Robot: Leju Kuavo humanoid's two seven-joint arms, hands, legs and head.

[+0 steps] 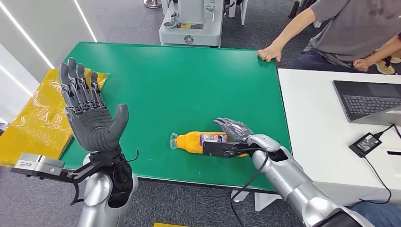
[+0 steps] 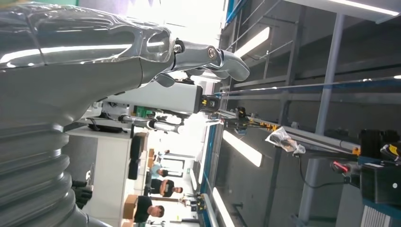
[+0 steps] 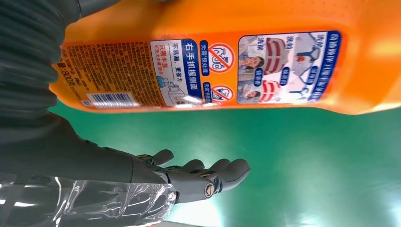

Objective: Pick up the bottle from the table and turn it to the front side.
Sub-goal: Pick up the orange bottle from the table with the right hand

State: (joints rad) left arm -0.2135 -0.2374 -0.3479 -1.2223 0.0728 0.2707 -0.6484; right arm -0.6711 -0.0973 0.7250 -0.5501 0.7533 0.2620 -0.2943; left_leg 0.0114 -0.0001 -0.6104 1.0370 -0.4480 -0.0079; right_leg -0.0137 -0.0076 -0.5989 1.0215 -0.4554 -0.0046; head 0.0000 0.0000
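Note:
An orange bottle with a clear cap lies on its side on the green table, cap pointing left. My right hand is at the bottle's base end, fingers along its far side and thumb on the near side. In the right wrist view the bottle shows a label with a barcode, and the fingers are stretched out with a strip of green table between them and the bottle. My left hand is raised over the table's left edge, empty, with its fingers spread.
A person sits at the far right with a hand on the green table's back corner. A white table to the right carries a laptop and a power adapter. Yellow sheeting lies left of the table.

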